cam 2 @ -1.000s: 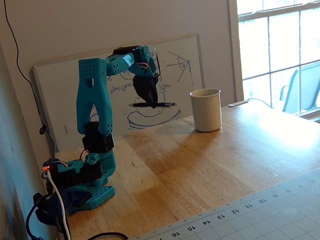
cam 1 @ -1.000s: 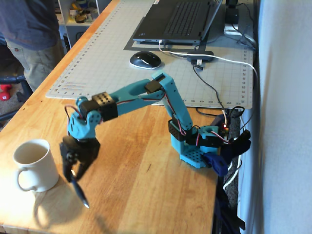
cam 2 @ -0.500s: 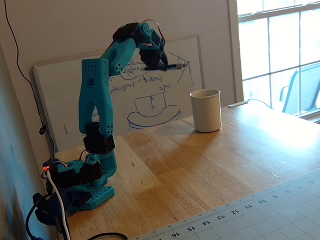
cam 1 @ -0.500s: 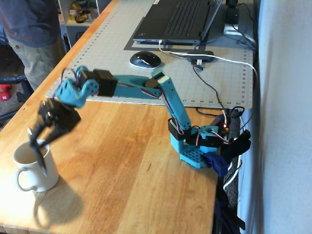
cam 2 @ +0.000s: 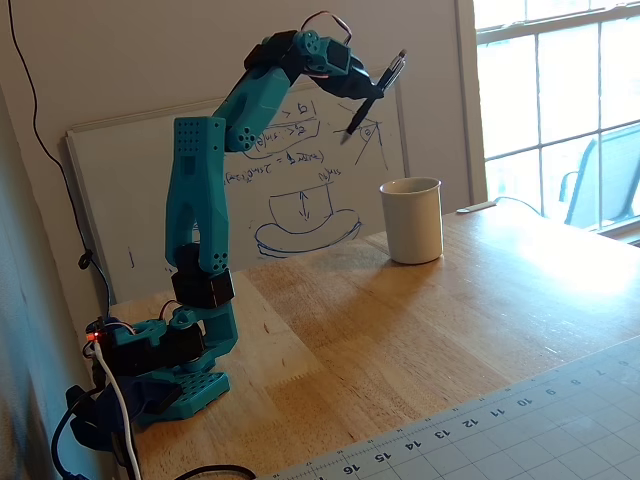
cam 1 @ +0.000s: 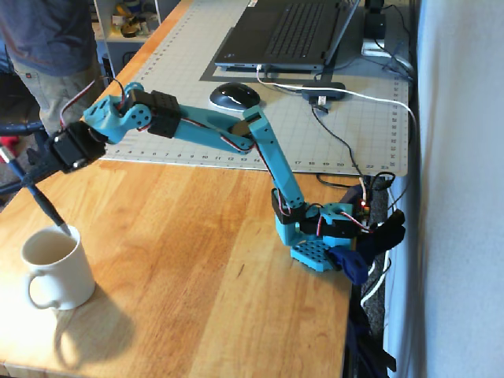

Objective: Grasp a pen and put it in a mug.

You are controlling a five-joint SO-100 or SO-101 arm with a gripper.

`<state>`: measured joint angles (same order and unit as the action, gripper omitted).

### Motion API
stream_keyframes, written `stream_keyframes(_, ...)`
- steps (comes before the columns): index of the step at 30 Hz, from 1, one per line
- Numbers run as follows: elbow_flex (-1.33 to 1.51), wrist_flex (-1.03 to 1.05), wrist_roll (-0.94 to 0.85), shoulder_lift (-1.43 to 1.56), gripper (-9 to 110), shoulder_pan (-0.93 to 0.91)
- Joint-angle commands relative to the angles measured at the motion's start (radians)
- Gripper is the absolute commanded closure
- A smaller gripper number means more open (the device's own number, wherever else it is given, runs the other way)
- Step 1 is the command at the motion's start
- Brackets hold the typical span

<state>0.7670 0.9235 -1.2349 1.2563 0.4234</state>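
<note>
Wooden table (cam 1: 197,260) under two fixed views. At left in one, the gripper (cam 1: 27,175) pinches the pen (cam 1: 35,193) above the mug (cam 1: 53,268), tip near its rim. In the other, the pen (cam 2: 372,95) hangs tilted, left of the mug (cam 2: 412,220), before a whiteboard (cam 2: 120,200).

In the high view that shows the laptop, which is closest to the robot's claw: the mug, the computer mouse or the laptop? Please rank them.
From the gripper holding the pen:
1. Mug, just below it.
2. Mouse, up and right on the mat.
3. Laptop, top edge, farthest.
</note>
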Motion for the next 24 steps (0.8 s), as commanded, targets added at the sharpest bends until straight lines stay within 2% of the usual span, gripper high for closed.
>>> stream_keyframes(1, -0.1, -0.035, -0.282, -0.012, 102, -0.006)
stream_keyframes(4, -0.1, -0.037, -0.476, -0.044, 102, -0.006)
stream_keyframes(8, -0.101, -0.037, -0.611, -0.071, 102, -0.005)
stream_keyframes(12, -0.103, -0.078, -0.617, -0.077, 102, 0.003)
stream_keyframes(20, -0.084, -0.38, -0.618, -0.124, 102, 0.006)
stream_keyframes(24, -0.081, -0.416, -0.618, -0.164, 102, 0.008)
